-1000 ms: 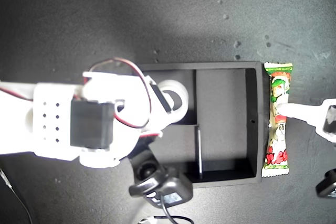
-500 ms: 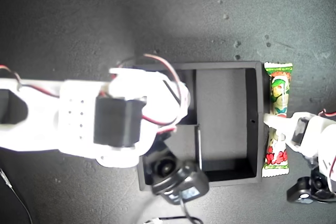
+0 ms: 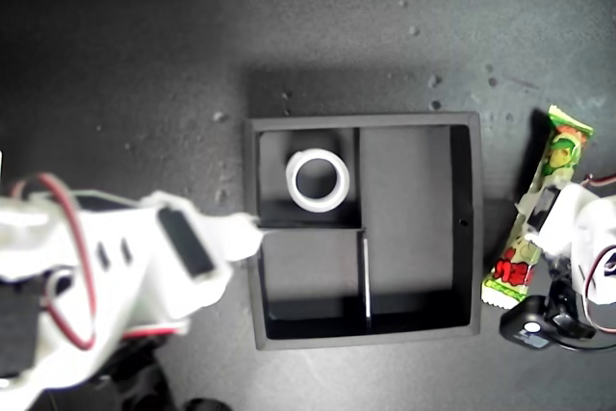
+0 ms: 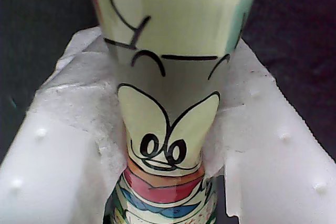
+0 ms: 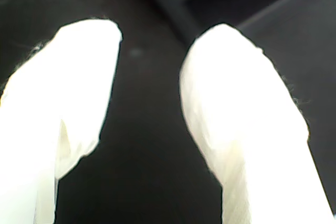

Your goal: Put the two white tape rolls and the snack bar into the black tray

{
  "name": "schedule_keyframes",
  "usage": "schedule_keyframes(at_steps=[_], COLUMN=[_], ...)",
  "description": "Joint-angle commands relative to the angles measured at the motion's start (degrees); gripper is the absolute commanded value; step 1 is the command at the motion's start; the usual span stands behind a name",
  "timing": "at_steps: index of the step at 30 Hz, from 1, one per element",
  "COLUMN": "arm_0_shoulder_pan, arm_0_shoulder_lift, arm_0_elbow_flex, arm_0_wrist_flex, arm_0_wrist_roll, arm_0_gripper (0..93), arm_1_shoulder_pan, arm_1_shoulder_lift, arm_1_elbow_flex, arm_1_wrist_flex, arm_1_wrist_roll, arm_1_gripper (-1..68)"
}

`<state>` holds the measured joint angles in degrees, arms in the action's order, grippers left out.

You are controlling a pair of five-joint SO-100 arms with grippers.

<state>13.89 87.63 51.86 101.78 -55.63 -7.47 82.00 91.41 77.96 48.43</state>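
Gripping the snack bar, my first gripper (tilted, beside tray).

The black tray, square, matte and shallow with a raised rim, is lying flat on the dark surface; it is divided into two small compartments on the exterior view's left and one long compartment on that view's right. One white tape roll, a ring with a wide hole, is lying flat in the upper small compartment. The snack bar, long and narrow in a green and white wrapper with red print at its lower end, is being held tilted just outside the tray's rim on that view's right. A cartoon face is printed on its wrapper.
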Motion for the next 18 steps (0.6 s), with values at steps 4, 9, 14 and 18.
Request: schedule_keyframes(at_steps=[4,9,14,18], arm_0_shoulder_pan=[9.1,12.0,13.7,14.6], arm_0_shoulder_lift=[4.2,5.6,8.6,10.8], arm_0_elbow_flex=[15.1,27.2,38.5,46.0], arm_0_wrist_flex=[-9.5,-22.7,-33.8,-40.6], arm_0_wrist_roll=[-5.8,-8.6,-12.1,-14.1], arm_0_gripper=[10.2,11.5,11.7,11.7], arm_1_shoulder_pan=[-0.6,-1.2,-1.7,-1.7], arm_1_shoulder_lift=[1.1,0.4,-0.1,-5.9], arm_1_elbow_flex=[-17.0,-22.9,-28.0,-34.6], arm_1_wrist_flex=[11.8,10.1,2.6,-3.3], arm_1_wrist_roll=[13.5,-10.3,-27.3,-34.8], arm_1_gripper=[-0.3,-0.3,-0.3,-0.3])
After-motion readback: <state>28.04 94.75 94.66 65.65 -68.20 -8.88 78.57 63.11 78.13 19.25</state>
